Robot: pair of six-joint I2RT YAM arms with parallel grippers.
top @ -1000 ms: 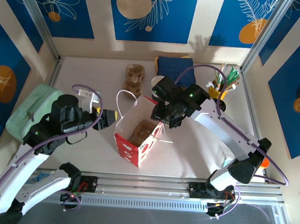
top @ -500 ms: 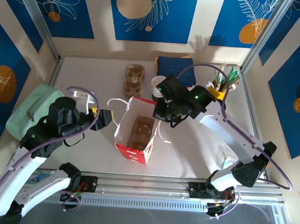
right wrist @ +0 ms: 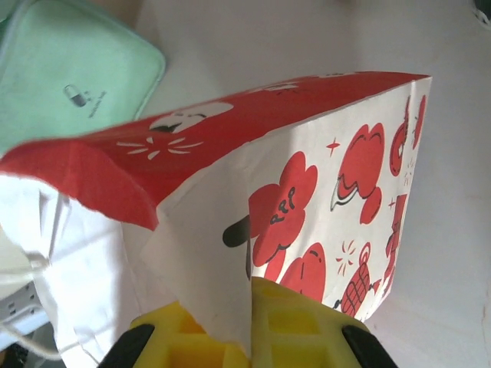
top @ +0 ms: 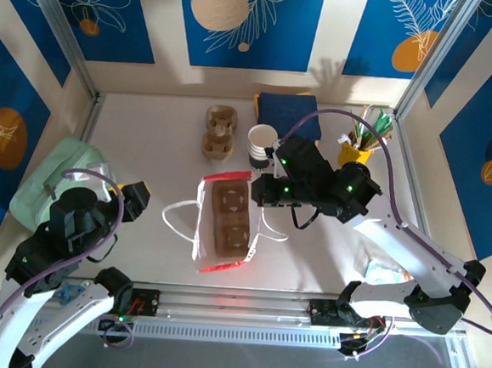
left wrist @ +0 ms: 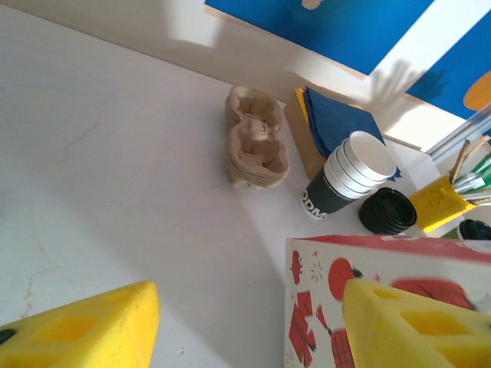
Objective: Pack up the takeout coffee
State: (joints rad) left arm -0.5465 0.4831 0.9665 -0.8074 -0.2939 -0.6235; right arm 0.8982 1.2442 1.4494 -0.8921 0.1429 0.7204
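Now right jaws tight on paper bag (right wrist: 330, 153), left jaws apart, empty.

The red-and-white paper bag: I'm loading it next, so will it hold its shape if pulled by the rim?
Probably floppy: the red-and-white paper bag bends where the right claw pinches its thin wall. Likely light, so it may slide; the brown cardboard carrier inside may steady it.

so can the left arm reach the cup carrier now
Probably yes: the left pincer is open and empty, bare table lies between it and the cup carrier, and the bag sits aside.
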